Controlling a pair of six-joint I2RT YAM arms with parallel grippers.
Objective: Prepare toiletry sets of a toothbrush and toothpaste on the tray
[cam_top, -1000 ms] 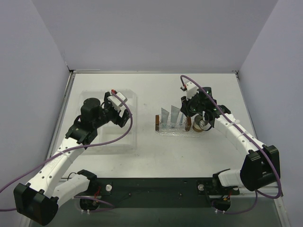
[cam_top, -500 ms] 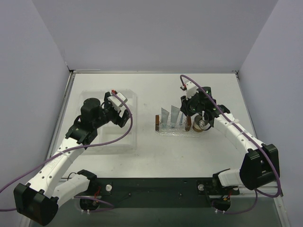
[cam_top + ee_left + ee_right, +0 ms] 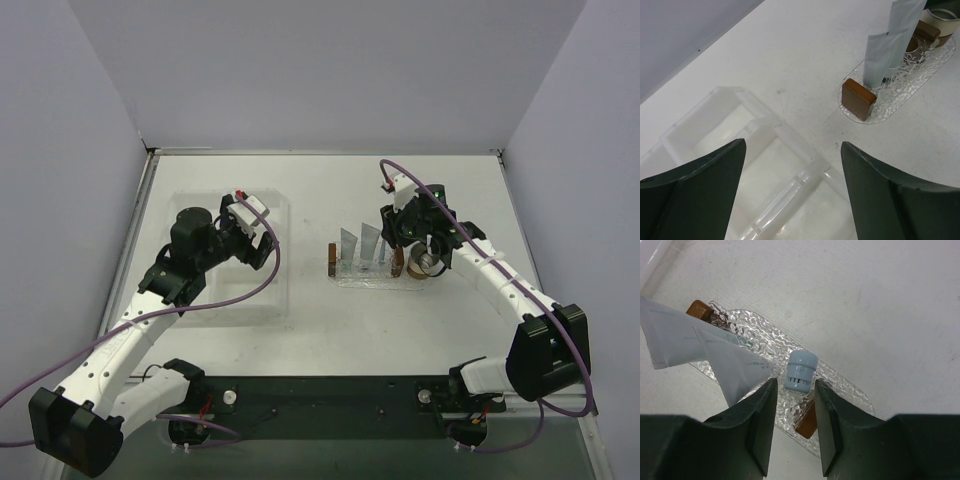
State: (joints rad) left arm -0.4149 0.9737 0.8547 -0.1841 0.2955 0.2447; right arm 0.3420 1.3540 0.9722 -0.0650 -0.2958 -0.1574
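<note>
Narrowly parted, right gripper [image 3: 795,384] flanks slim light-blue plastic toothbrush [image 3: 801,369], a sliver clear each side; left gripper [image 3: 792,145] gapes wide.

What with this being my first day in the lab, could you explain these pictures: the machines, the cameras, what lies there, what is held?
Two robot arms stand at the near edge of the table. One picture looks down from above; the other two come from cameras on each wrist, so the dark shapes are fingers. The left gripper hangs wide open and empty over a clear box. On an oval tray stand two toothpaste tubes and a blue toothbrush. The right gripper's jaws flank the toothbrush top, slightly apart, apparently not clamping it.
</note>
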